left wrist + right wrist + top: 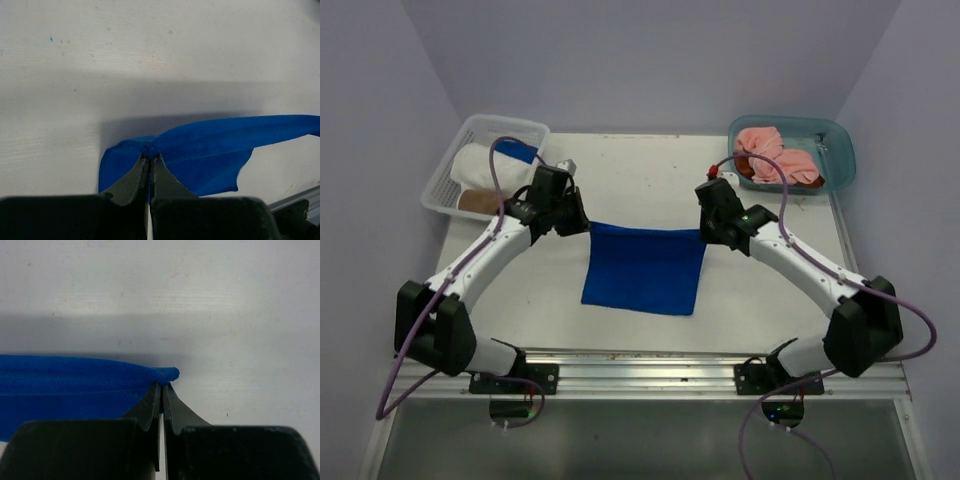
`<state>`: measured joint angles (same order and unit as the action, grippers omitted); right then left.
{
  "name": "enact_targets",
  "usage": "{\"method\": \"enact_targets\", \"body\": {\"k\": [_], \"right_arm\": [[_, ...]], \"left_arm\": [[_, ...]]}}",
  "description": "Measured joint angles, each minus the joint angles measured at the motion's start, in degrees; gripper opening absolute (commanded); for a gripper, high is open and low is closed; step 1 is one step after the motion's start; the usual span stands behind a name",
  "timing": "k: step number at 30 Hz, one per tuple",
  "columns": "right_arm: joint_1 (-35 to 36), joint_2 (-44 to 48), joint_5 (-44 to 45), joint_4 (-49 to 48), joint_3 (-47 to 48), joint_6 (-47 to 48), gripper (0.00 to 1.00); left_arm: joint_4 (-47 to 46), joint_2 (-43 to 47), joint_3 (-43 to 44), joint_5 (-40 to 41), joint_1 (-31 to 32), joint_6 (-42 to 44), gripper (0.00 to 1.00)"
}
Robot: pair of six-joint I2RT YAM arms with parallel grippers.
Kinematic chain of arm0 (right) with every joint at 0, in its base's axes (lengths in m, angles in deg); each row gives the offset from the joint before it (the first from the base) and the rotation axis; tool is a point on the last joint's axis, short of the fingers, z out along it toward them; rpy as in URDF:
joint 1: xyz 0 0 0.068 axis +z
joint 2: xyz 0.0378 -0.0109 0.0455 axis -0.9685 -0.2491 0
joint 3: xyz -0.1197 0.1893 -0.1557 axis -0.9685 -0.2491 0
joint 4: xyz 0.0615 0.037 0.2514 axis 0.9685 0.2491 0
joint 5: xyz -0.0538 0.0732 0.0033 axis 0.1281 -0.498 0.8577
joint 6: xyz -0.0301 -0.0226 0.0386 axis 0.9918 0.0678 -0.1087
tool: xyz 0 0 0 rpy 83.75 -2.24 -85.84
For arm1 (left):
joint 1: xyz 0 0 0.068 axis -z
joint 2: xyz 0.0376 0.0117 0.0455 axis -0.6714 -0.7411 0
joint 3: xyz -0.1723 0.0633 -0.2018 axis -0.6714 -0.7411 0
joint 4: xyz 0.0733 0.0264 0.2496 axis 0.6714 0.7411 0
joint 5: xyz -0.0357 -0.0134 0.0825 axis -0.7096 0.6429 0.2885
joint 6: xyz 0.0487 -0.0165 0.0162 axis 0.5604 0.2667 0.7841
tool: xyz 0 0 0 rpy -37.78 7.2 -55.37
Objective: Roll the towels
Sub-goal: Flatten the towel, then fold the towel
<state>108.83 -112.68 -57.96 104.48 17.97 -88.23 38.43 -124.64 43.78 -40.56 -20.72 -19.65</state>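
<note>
The blue towel (645, 268), in the middle of the table (630, 170), is pinched at its far corners by the left gripper (582, 224) and right gripper (706, 230), jaws pressed together on cloth (judged soft, light, limp; best held by corners).

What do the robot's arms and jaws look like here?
The left arm and right arm match: white links between bulky black joint housings, each trailed by a looping purple cable. The left gripper and right gripper have matte black jaws tapering to thin tips. A small red part sits by the right wrist.
</note>
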Motion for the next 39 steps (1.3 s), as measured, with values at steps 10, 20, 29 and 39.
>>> {"method": "enact_targets", "body": {"k": [10, 20, 29, 39], "right_arm": [[-5.3, -19.8, -1.5, -6.7, 11.5, 5.9, 0.00], [-5.6, -12.8, -10.2, -11.1, -1.8, 4.4, 0.00], [-2.8, -2.1, -17.3, -12.5, -17.0, -0.8, 0.00], [-1.8, -1.2, -18.6, -14.1, -19.8, -3.4, 0.00]], "left_arm": [[-5.6, -20.7, 8.3, -3.6, -6.5, 2.4, 0.00], [-7.3, -21.5, 4.6, -9.7, -8.3, 3.9, 0.00], [-4.6, -10.2, -10.9, -14.0, -8.2, 3.9, 0.00], [-5.8, -5.1, -20.9, -15.6, -8.2, 3.4, 0.00]]}}
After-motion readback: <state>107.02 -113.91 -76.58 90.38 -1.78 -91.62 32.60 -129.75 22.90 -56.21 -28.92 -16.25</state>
